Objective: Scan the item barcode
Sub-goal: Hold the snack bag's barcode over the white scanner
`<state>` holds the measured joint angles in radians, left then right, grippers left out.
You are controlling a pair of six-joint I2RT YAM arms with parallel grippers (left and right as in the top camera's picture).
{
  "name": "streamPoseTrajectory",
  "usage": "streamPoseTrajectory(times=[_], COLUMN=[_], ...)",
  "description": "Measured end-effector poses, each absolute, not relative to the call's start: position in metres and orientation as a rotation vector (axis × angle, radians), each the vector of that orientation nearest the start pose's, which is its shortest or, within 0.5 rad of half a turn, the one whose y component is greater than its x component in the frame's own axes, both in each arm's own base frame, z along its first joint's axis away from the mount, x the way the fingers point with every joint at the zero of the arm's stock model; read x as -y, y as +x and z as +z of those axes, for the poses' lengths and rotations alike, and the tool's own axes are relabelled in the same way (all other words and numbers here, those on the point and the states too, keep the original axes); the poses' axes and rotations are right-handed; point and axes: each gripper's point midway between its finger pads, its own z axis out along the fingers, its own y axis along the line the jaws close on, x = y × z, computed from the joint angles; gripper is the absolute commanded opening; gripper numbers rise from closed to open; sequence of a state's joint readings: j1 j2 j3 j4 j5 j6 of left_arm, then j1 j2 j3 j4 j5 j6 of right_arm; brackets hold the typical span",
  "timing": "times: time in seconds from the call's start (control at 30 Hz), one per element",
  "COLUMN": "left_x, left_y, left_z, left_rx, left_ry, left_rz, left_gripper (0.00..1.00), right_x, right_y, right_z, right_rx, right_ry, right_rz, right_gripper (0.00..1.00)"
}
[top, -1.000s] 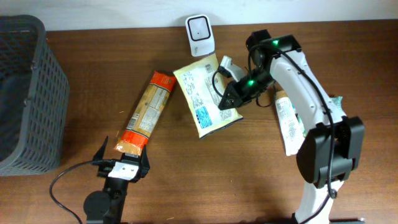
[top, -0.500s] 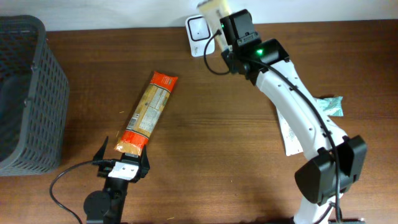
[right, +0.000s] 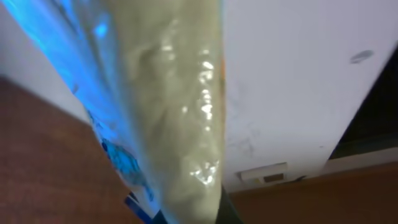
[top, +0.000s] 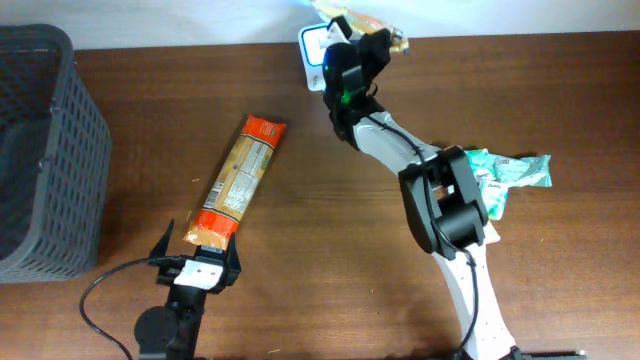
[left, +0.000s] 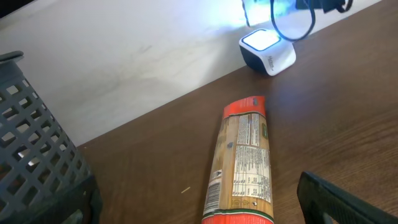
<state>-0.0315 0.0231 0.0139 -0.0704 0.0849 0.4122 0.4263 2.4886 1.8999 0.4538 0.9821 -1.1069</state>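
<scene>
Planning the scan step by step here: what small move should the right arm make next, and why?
Probably just tilt the pale packet slightly so its barcode faces the scanner. The right pincer holds it raised close to the scanner, and blue scanner light falls on the wrapper, so only a small turn seems needed.

Baskets: one grey basket (top: 40, 150), close to the side of my left gripper (top: 200, 255).
Scanners: one white scanner (top: 318, 45), just beside my right gripper (top: 352, 38).
Orange packets: one long orange packet (top: 238, 180), right ahead of my left gripper.
Pale bags: one pale bag (top: 365, 18), in my right gripper.
Green packets: one green packet (top: 515, 170), far from both grippers.
Grippers: I count two.
</scene>
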Motion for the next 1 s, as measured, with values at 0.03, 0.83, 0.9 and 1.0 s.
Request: streamPoseTrajectory(times=[0.03,0.83,0.9,1.0], left_x=[0.022,0.022,0.022,0.022], left_y=[0.246,0.246,0.246,0.246], left_z=[0.158,0.158,0.158,0.158], left_rx=[-1.599,-1.599,-1.599,-1.599], left_ry=[0.427,0.427,0.427,0.427], left_rz=[0.220,0.220,0.220,0.220], left_gripper=[0.99,0.99,0.99,0.99], right_x=[-0.132,-0.126,-0.136,-0.141], right_y=[0.637,0.626,0.623,0.618], right_z=[0.164,0.201,0.203,0.219], right_rx=[-1.731,-1.653,-1.640,-1.627], right_ry=[-0.602,-0.611,-0.614,-0.563], right_rz=[-1.334,-1.550,-1.539,-1.513], right_gripper=[0.04,0.04,0.04,0.04])
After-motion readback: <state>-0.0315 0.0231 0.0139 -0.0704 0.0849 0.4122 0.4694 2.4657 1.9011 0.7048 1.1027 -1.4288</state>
